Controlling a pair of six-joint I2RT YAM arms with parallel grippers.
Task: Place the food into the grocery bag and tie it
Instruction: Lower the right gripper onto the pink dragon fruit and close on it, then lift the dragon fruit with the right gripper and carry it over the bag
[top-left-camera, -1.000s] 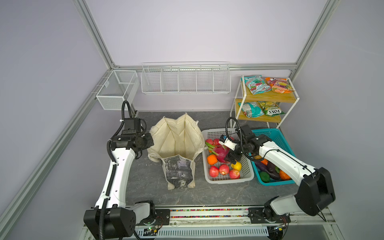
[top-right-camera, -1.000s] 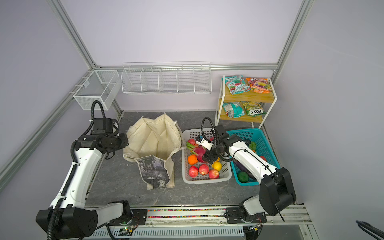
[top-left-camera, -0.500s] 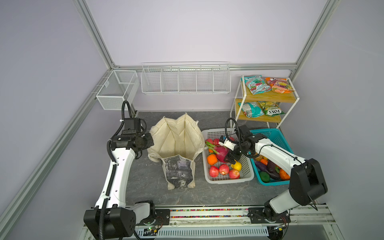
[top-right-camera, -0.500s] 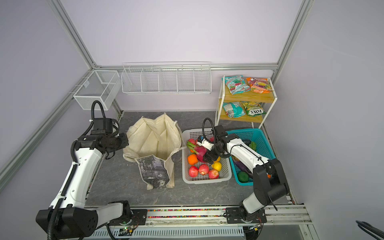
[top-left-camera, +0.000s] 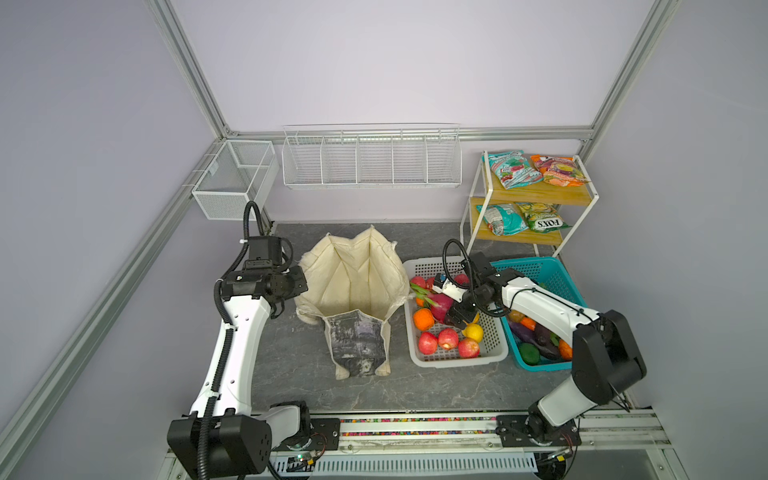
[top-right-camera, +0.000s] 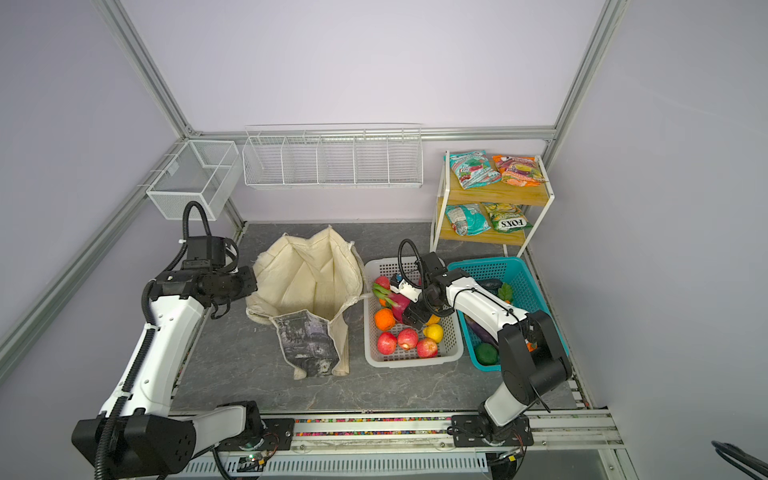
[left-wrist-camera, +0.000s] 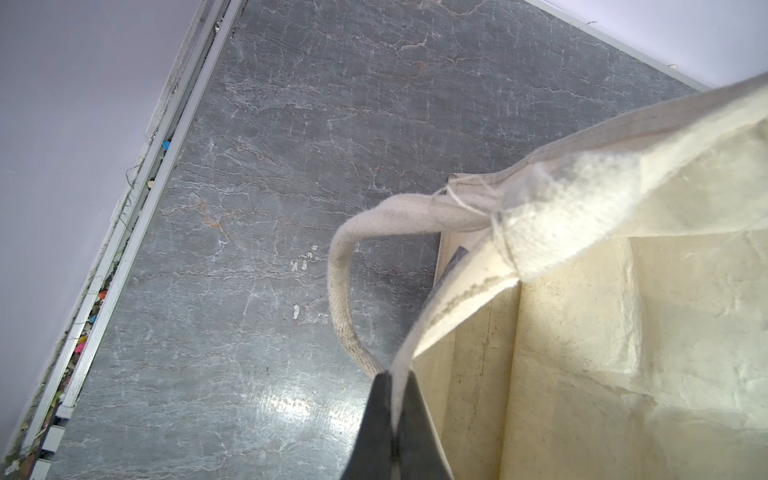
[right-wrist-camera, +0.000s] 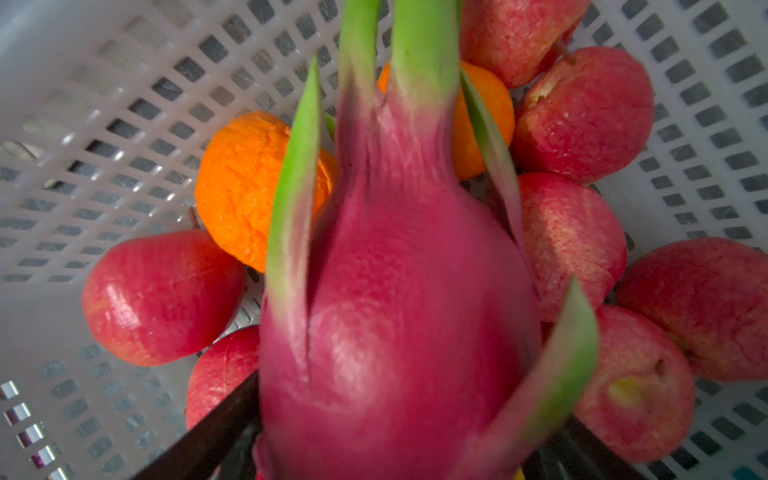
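Far left: left gripper (left-wrist-camera: 392, 376), fingers pressed together on the cream rim of the grocery bag (top-left-camera: 353, 282), just beside a handle root. The pinch props that side up. Mouth gapes upward, nothing seen inside. The bag stands on the counter (top-left-camera: 415, 386), printed panel facing the near edge.

Centre: white basket (top-left-camera: 457, 361), just beside the bag. It holds red apples, two oranges, a lemon and the dragon fruit (top-left-camera: 441, 305), whose green tips point toward the bag.

Right gripper (right-wrist-camera: 411, 411) is down in the basket, fingers spread wide on either side of the dragon fruit's fat body. No squeeze evident; the fruit appears to rest among the apples.

Step in hand, as I read it: first pick, none of the food bagged yet.
- Close across the widest part of the body, not the soft green leaves.
- Seat the fingers deep before closing; the skin looks smooth and could squirt out.
- Lift straight up to clear the basket wall, then cross to the open mouth.
- Left pinch should stay put so the rim does not fold in.

Right: teal basket (top-left-camera: 536, 266) with more produce. Beyond it the shelf (top-left-camera: 536, 195), with a teal snack packet (top-left-camera: 500, 218) on the lower tier.
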